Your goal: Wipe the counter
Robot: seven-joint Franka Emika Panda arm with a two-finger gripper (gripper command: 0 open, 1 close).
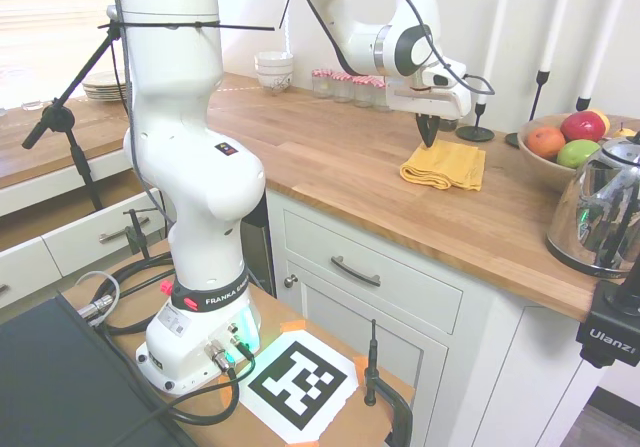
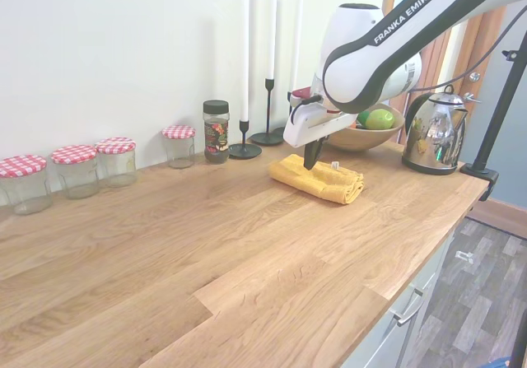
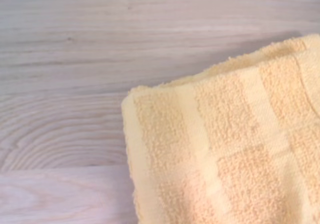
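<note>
The pincer [image 1: 429,135], fingers pressed together, hangs just over the folded yellow cloth [image 1: 444,164] lying on the table [image 1: 330,157] near its back edge. Next move: spread, drop, grab the cloth.

Four glass jars [image 2: 76,169] with red checked lids line the wall beside a spice jar [image 2: 216,131], candlesticks [image 2: 244,149], a fruit bowl [image 1: 556,157] and a shiny kettle [image 2: 434,132].

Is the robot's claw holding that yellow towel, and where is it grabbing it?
Can't tell for sure. The claw points down at the back edge of the folded yellow towel lying flat on the counter.
</note>
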